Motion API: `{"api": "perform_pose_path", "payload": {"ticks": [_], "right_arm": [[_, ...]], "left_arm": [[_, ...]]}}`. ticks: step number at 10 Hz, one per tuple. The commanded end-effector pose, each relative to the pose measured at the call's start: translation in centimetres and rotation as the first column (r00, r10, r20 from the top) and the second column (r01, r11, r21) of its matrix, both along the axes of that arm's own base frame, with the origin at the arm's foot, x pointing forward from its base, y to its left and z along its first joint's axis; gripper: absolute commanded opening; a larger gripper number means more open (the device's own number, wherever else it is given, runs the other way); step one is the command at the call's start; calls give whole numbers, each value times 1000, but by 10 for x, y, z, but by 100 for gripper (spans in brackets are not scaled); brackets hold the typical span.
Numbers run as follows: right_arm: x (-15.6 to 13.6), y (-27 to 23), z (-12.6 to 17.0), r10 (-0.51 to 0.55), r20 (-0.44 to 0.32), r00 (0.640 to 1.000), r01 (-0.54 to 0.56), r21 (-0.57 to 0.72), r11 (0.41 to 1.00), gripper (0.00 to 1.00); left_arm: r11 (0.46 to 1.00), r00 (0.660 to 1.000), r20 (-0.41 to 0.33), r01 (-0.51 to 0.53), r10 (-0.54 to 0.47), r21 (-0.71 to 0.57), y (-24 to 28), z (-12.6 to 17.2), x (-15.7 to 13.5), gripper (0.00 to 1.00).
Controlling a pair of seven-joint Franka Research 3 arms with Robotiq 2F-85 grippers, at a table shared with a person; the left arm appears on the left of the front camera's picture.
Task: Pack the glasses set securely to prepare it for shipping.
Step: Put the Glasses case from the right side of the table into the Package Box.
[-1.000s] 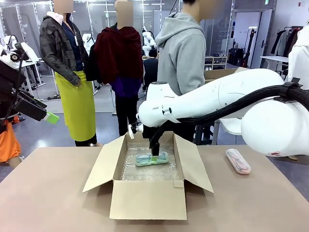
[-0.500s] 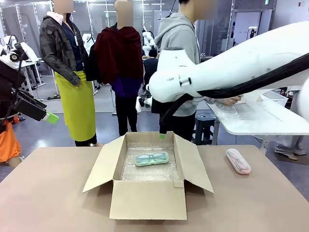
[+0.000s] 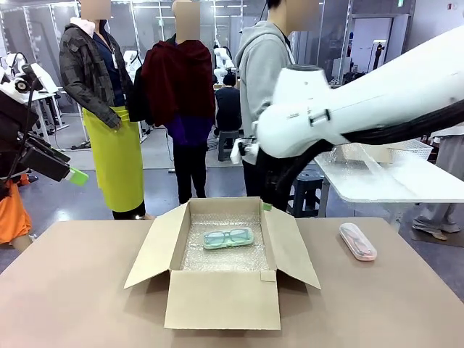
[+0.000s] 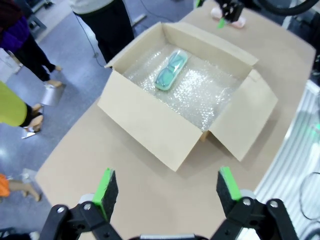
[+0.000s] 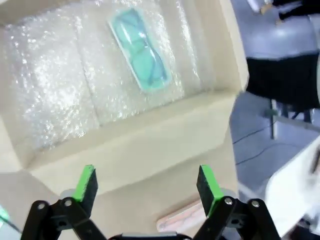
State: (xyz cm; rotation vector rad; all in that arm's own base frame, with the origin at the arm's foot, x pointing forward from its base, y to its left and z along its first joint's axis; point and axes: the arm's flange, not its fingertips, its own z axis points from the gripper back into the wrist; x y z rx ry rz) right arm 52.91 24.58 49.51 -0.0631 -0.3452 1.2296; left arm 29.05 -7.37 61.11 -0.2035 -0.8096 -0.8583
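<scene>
Glasses set: the mint-green case [image 3: 228, 238] lies flat on bubble wrap [image 3: 217, 259] inside the open cardboard box [image 3: 221, 299] mid-table; the pink case [image 3: 357, 241] lies on the bare table [image 3: 72, 290], right of the box and apart from it.
Right gripper [image 5: 147, 182]: jaws spread, empty, poised above the box's far right corner.
Left gripper [image 4: 164, 187]: jaws spread, empty, high off to the left.
Step in hand: likely fetching the pink case, best pinched across its narrow width, centred.
In the way: the raised right flap [image 3: 290, 250] stands between gripper and case.
Beyond: a person in a grey hoodie [image 3: 261, 65].
</scene>
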Motion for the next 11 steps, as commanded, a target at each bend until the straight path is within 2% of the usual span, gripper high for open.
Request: {"api": "perform_pose_path", "payload": {"ticks": [1,3,5,7,9,11], "right_arm": [[-54,-60,3,-206,52,977,201,82,976,100],[-79,-113,0,-373,54,926,367,100,925,100],[-83,-146,-1,-473,40,880,464,134,876,100],[-61,-169,-10,-560,2,828,556,122,822,100],[-18,-203,-40,-640,-88,763,646,84,758,100],[11,-220,-65,-681,-173,712,700,90,709,100]], "left_arm": [[1000,1000,2,2,-2,-2,0,0,-1,100],[1000,1000,2,2,-2,-2,0,0,-1,100],[1000,1000,2,2,-2,-2,0,0,-1,100],[1000,1000,2,2,-2,-2,0,0,-1,100],[1000,1000,2,2,-2,-2,0,0,-1,100],[1000,1000,2,2,-2,-2,0,0,-1,100]]}}
